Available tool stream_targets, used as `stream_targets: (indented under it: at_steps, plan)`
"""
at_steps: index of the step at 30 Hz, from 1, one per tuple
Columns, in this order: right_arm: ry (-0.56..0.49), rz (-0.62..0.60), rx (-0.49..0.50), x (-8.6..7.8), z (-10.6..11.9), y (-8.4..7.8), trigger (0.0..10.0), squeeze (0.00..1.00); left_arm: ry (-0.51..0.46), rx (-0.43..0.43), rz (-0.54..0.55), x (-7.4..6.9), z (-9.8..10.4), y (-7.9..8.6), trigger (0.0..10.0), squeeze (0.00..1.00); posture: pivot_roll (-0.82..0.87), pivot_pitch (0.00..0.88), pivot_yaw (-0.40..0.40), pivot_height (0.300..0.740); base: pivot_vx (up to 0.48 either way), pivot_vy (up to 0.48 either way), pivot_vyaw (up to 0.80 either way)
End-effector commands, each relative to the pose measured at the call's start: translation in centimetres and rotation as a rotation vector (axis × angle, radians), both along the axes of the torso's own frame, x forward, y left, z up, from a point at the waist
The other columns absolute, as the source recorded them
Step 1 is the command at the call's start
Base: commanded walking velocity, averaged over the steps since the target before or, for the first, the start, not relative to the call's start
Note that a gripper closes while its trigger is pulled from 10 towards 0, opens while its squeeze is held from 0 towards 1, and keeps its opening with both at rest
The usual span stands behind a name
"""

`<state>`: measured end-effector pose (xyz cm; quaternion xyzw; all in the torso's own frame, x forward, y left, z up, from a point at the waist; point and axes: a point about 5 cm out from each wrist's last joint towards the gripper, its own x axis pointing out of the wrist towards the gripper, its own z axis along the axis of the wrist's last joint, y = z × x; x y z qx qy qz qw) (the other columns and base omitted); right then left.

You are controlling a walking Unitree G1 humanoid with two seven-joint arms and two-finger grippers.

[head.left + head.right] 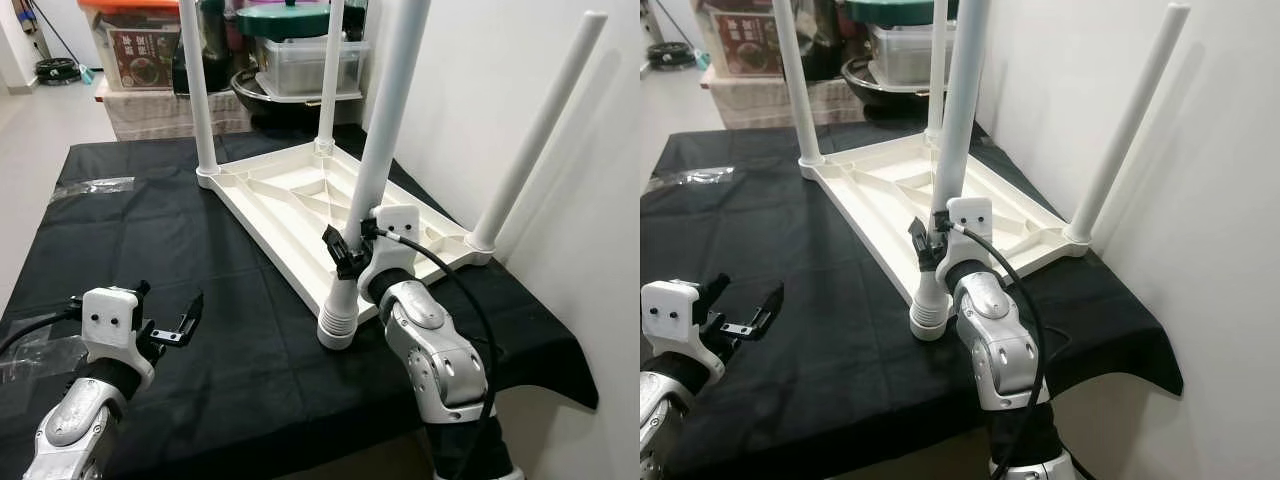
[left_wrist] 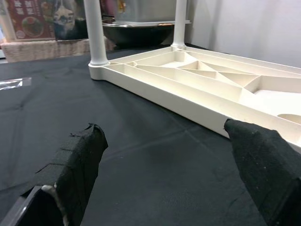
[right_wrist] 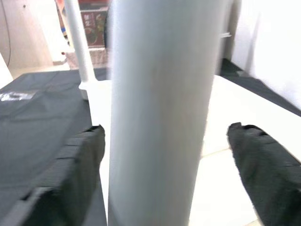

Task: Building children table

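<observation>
Between the right gripper's (image 3: 164,155) spread, non-touching fingers stands a white cylindrical plastic table leg (image 1: 385,130), while the left gripper (image 1: 168,318) hovers open over black cloth (image 1: 240,290).

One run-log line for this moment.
right hand: open around near table leg | left hand: open, idle above black cloth | tabletop: upside down, four legs up

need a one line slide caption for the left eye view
Right hand at the near leg of the upturned white table on a black cloth; left hand open over the cloth.
</observation>
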<state>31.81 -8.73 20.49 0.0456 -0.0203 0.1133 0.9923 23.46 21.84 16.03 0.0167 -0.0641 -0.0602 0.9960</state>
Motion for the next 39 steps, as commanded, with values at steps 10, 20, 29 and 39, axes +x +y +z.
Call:
stream_targets:
  at_steps: [10, 20, 29, 39]
  plan:
    - [-0.042, 0.004, 0.035, 0.0, 0.9, -0.4, 10.0, 1.0, 0.006, 0.009, -0.014, 0.1, -0.2, -0.1, 10.0, 0.0, -0.03, 0.0, -0.072, 0.74, 0.0, 0.0, 0.0]
    - [-0.036, -0.009, 0.033, 0.8, 1.2, -0.8, 10.0, 1.0, 0.005, 0.016, -0.003, 0.1, -0.1, 0.1, 10.0, 0.0, -0.02, 0.0, -0.073, 0.74, 0.0, 0.0, 0.0]
    - [0.019, 0.001, 0.055, 1.6, 1.0, 0.0, 10.0, 0.0, -0.02, 0.012, 0.029, 0.2, 0.4, 0.6, 10.0, 0.0, -0.01, 0.0, -0.069, 0.74, 0.055, 0.0, 0.0]
    - [0.054, 0.03, 0.053, 2.2, 0.6, 1.0, 10.0, 0.0, -0.034, 0.01, 0.037, 0.2, 0.7, 0.8, 10.0, 0.0, 0.0, 0.0, -0.073, 0.74, 0.273, 0.0, 0.2]
